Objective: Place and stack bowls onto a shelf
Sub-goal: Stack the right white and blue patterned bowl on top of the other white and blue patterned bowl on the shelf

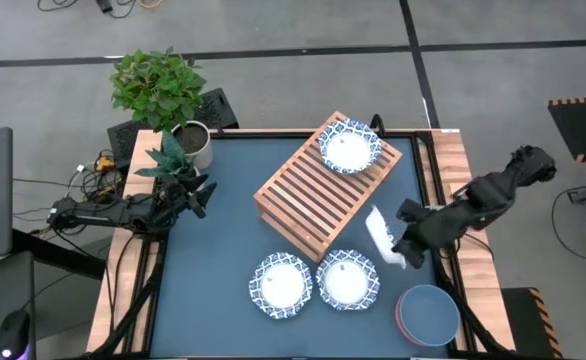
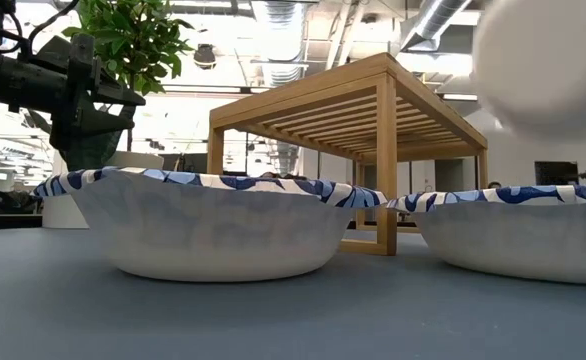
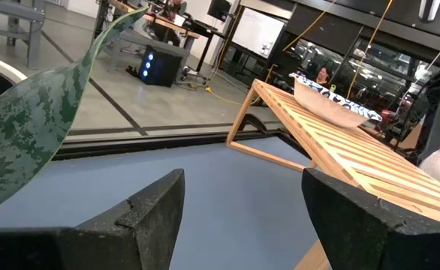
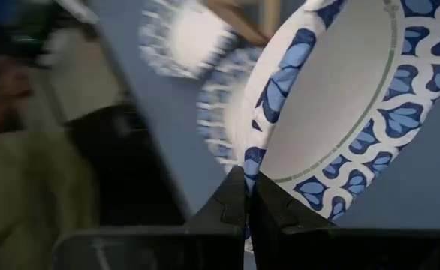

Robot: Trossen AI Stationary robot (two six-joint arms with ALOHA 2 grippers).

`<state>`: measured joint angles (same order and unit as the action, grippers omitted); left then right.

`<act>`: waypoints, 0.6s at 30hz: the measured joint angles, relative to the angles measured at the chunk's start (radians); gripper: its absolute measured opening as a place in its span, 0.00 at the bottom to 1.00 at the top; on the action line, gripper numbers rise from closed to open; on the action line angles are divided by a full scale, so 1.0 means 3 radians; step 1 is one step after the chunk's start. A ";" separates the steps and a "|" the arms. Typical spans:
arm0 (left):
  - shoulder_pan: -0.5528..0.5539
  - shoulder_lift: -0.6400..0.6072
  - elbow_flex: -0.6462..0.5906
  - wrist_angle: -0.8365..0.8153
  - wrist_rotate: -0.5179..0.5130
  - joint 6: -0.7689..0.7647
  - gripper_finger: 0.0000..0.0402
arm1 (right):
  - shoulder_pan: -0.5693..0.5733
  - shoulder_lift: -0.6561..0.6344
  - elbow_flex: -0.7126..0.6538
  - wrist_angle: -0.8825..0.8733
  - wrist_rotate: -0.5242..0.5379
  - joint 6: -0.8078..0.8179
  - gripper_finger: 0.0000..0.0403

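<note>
Bowl [image 1: 381, 238] transport is the step in hand. From above, the right gripper [image 1: 405, 246] is holding a patterned bowl on edge, above the table [image 1: 213, 260] just off the near corner of the shelf [image 1: 313, 195]; one patterned bowl [image 1: 350, 147] is already sitting on the shelf's far end, well beyond the pincer; two more patterned bowls [image 1: 281, 285] [image 1: 347, 279] are lying on the table just below and beside the pincer; a stack of plain bowls [image 1: 428, 315] is waiting in front of it at the table's corner. The left gripper [image 1: 195, 195] is idling near the potted plant [image 1: 163, 100], well apart from the work.

At table height, the carried bowl is appearing only as a pale blur at the upper right, to the right of the shelf; the two table bowls are filling the foreground.

Past the left wrist, its fingers [image 3: 141, 217] are standing apart, holding nothing; the shelf and its bowl are lying ahead.

Past the right wrist, the fingers [image 4: 231, 206] are pinching together on the bowl's rim [image 4: 254, 161]; the bowl is hanging tilted. Judgement: the grip is narrow, so the bowl is likely to swing; the arm should be levelling it before lowering, clearing the shelf edge, and releasing only once it is resting on the slats or nested in the shelved bowl.
</note>
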<state>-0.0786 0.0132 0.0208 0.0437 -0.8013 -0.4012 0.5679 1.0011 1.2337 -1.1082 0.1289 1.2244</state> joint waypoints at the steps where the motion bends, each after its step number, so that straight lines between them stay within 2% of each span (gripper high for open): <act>1: 0.0000 -0.0001 0.0000 0.0000 0.0000 0.0009 0.63 | 0.0020 -0.0035 0.0073 0.0022 0.0031 -0.0078 0.06; 5: 0.0000 -0.0001 0.0000 0.0000 0.0000 0.0013 0.63 | 0.0062 -0.0147 0.0414 0.0127 0.0389 -0.0524 0.06; 14: -0.0001 0.0000 0.0000 -0.0002 -0.0041 0.0017 0.63 | -0.0015 -0.0136 0.1172 0.0167 0.2038 -0.2290 0.06; 18: 0.0000 0.0000 0.0000 -0.0005 -0.0074 0.0021 0.63 | -0.0225 -0.0046 0.1315 0.0166 0.2416 -0.3021 0.06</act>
<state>-0.0785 0.0132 0.0208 0.0422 -0.8235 -0.3950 0.5003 0.9872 1.6282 -1.0584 0.8536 0.3182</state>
